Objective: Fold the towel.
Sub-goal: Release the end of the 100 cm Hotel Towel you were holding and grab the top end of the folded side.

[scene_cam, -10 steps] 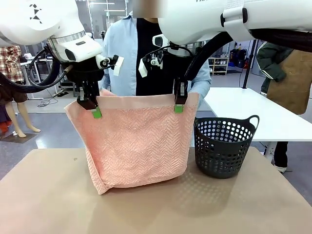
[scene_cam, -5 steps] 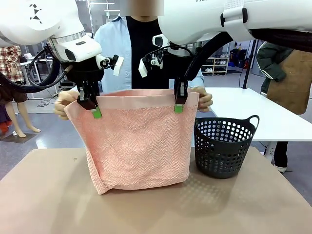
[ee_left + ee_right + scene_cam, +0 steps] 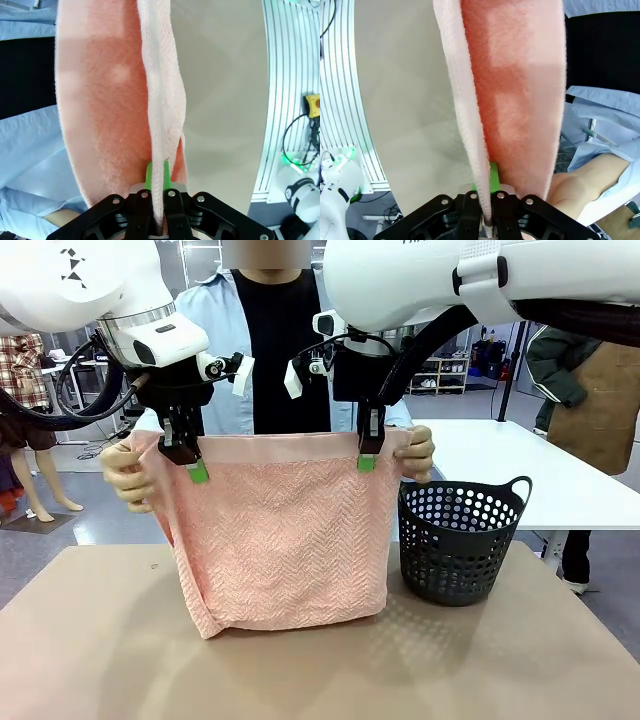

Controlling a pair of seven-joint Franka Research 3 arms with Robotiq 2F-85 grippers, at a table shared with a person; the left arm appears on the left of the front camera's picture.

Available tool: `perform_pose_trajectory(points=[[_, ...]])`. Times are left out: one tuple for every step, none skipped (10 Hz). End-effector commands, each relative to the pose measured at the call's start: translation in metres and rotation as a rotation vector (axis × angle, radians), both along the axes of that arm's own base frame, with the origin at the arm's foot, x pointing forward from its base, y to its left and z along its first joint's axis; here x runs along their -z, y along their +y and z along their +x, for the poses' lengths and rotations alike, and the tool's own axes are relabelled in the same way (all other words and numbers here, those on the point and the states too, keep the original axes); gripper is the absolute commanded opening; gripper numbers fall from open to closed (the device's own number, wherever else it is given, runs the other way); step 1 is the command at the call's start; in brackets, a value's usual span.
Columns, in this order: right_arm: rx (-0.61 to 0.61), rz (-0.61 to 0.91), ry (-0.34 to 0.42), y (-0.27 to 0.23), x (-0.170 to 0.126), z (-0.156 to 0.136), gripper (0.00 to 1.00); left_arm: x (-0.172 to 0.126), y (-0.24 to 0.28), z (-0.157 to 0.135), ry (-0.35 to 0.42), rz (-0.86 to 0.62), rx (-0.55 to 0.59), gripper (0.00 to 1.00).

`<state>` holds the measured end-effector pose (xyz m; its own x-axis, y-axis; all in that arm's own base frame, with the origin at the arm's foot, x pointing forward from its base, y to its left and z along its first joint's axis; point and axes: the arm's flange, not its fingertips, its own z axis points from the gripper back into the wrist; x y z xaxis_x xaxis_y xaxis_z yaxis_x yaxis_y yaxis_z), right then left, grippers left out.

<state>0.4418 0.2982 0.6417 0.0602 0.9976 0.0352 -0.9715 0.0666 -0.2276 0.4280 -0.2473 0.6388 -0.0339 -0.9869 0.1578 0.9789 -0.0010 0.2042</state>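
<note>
The salmon-pink towel (image 3: 280, 535) hangs doubled over the table, its herringbone face toward me and a smooth band along the top edge. My left gripper (image 3: 197, 468) is shut on the towel's top left, and my right gripper (image 3: 367, 460) is shut on the top right. In the left wrist view the green pads (image 3: 148, 175) pinch the towel's edge (image 3: 160, 100); the right wrist view shows the same clamp on the towel (image 3: 520, 100). A person's hands (image 3: 125, 472) (image 3: 417, 452) hold the two upper corners just outside my grippers. The towel's lower fold rests on the table.
A dark perforated basket (image 3: 462, 543) stands on the tan table (image 3: 500, 670) right of the towel. The person stands at the far edge behind the towel. A white table (image 3: 520, 470) lies farther back right.
The person has stepped closer and brought both hands up to grasp the towel's upper corners. The left corner is pulled tighter. My grippers have stayed in place.
</note>
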Motion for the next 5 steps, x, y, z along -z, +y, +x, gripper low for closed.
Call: perform_pose_trajectory(points=[[-0.007, -0.003, -0.003, -0.0001, -0.0008, -0.0005, 0.0, -0.0003, 0.0007, 0.0003, -0.001, -0.001, 0.004, 0.0], [-0.007, -0.003, -0.003, -0.0001, -0.0008, -0.0005, 0.0, -0.0003, 0.0007, 0.0003, -0.001, -0.001, 0.004, 0.0], [-0.007, -0.003, -0.003, -0.0001, -0.0008, -0.0005, 0.0, -0.0003, 0.0007, 0.0003, -0.001, -0.001, 0.004, 0.0], [-0.007, -0.003, -0.003, -0.0001, -0.0008, -0.0005, 0.0, -0.0003, 0.0007, 0.0003, -0.001, -0.001, 0.004, 0.0], [-0.007, -0.003, -0.003, -0.0001, -0.0008, -0.0005, 0.0, -0.0003, 0.0007, 0.0003, -0.001, -0.001, 0.004, 0.0]])
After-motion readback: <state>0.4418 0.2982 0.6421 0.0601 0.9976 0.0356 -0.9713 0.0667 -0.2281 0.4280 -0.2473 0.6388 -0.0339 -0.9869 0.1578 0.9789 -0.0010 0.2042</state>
